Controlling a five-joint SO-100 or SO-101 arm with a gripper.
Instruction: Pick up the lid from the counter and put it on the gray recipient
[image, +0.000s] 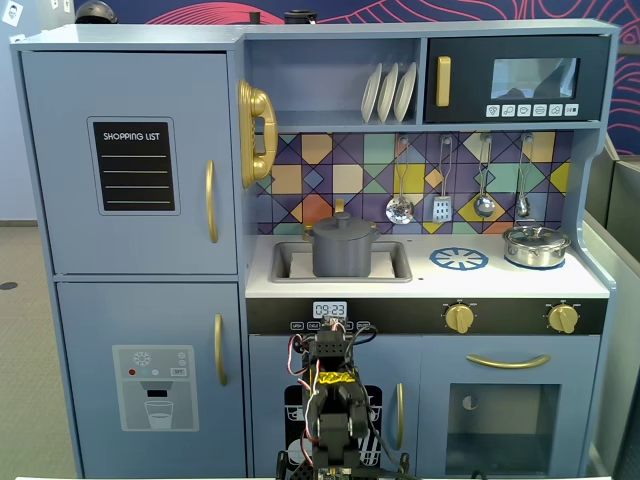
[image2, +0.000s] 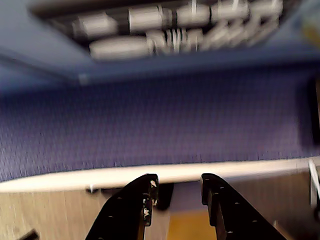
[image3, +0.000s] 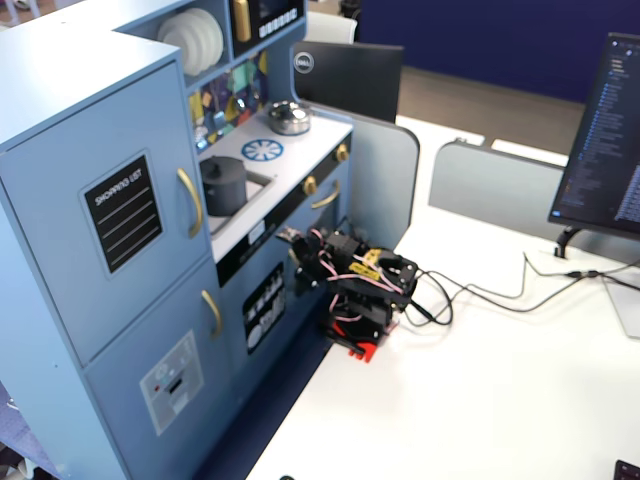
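The gray recipient (image: 343, 255) stands in the sink of the toy kitchen, and it also shows in the other fixed view (image3: 222, 188). The lid (image: 343, 228) lies flat on top of it, knob up. My arm (image: 335, 400) is folded low in front of the kitchen's lower cabinets, well below the counter and away from the pot. In the wrist view my gripper (image2: 179, 182) is open and empty. It points at a blurred purple-blue surface and a white edge. Pot and lid are out of the wrist view.
A shiny silver pot (image: 536, 245) with its own lid sits at the counter's right, beside a blue burner disc (image: 459, 259). Utensils (image: 441, 205) hang on the backsplash. A white desk (image3: 480, 400), cables and a monitor (image3: 605, 140) lie to the right of the arm.
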